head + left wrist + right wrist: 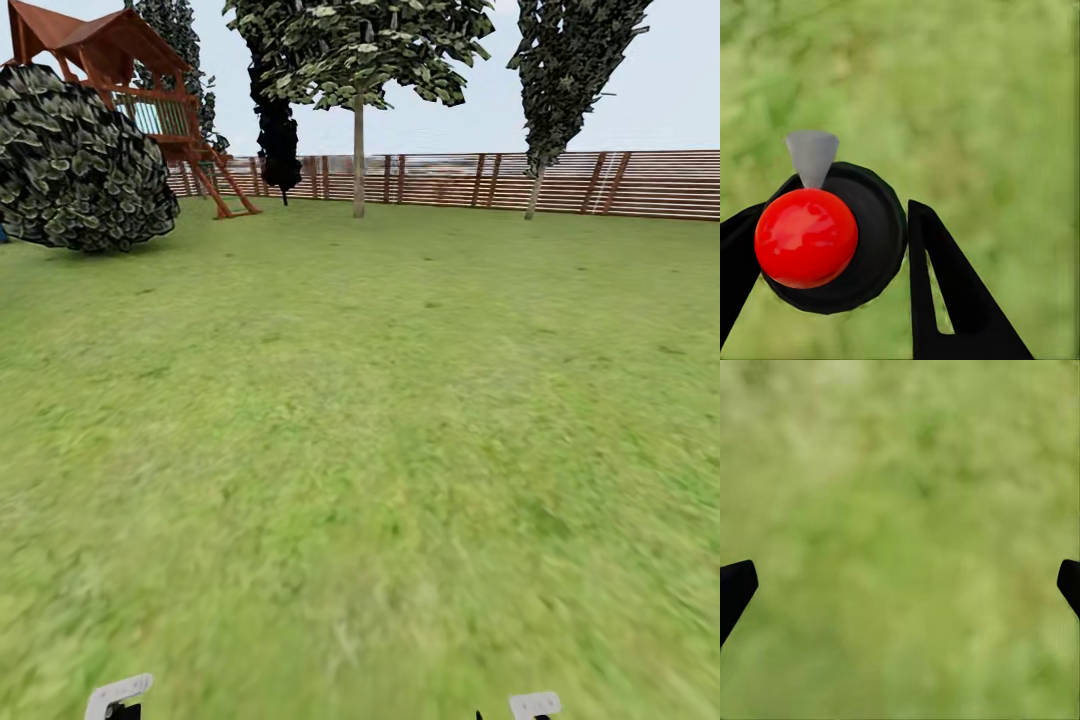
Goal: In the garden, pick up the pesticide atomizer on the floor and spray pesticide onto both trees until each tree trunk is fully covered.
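Note:
In the left wrist view the pesticide atomizer (pixel 832 240) has a round black body, a glossy red top and a grey cone nozzle. My left gripper (pixel 836 210) is shut on it, one black finger on each side of the body, with blurred grass behind. My right gripper (pixel 907 566) is open and holds nothing above the grass. Far across the lawn stands a tree (pixel 358 60) with a straight pale trunk (pixel 358 160) in front of the fence. No whitish specks show on the trunk from this distance.
A brown slatted fence (pixel 600 185) closes the far side. A wooden playhouse (pixel 140 90) and a big round bush (pixel 80 160) stand at the far left. Dark narrow trees (pixel 275 130) (pixel 570 70) flank the pale trunk. Open lawn (pixel 380 420) lies between me and them.

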{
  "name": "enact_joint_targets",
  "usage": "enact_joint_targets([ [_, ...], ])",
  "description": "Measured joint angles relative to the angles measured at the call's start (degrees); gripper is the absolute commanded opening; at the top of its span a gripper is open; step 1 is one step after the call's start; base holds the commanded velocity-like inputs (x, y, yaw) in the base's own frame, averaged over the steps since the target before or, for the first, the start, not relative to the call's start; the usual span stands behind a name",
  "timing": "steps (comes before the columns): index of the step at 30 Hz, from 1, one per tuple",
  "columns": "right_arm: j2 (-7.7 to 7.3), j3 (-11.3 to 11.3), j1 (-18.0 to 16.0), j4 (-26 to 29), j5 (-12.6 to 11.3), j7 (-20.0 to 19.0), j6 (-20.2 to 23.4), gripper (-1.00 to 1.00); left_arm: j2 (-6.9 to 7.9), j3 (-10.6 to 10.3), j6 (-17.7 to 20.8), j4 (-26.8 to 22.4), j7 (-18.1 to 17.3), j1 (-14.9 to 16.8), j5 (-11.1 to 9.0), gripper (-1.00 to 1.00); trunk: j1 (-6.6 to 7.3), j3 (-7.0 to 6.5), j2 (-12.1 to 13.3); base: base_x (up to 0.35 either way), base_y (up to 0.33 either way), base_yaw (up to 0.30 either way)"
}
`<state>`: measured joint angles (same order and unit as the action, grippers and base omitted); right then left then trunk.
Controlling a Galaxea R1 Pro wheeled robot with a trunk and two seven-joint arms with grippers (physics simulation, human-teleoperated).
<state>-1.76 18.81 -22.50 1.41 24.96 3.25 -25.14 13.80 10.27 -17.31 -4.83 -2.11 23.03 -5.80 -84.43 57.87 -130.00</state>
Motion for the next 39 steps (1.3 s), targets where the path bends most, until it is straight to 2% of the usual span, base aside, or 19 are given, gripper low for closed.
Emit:
enact_joint_targets([
  [39,0.04,0.00,0.01,0.00,0.00,-0.03,0.00,1.00,0.00,0.00,0.00,0.00,0.00,0.00,0.07,-1.00,0.00,0.00,0.00,0.339,0.000,0.000],
])
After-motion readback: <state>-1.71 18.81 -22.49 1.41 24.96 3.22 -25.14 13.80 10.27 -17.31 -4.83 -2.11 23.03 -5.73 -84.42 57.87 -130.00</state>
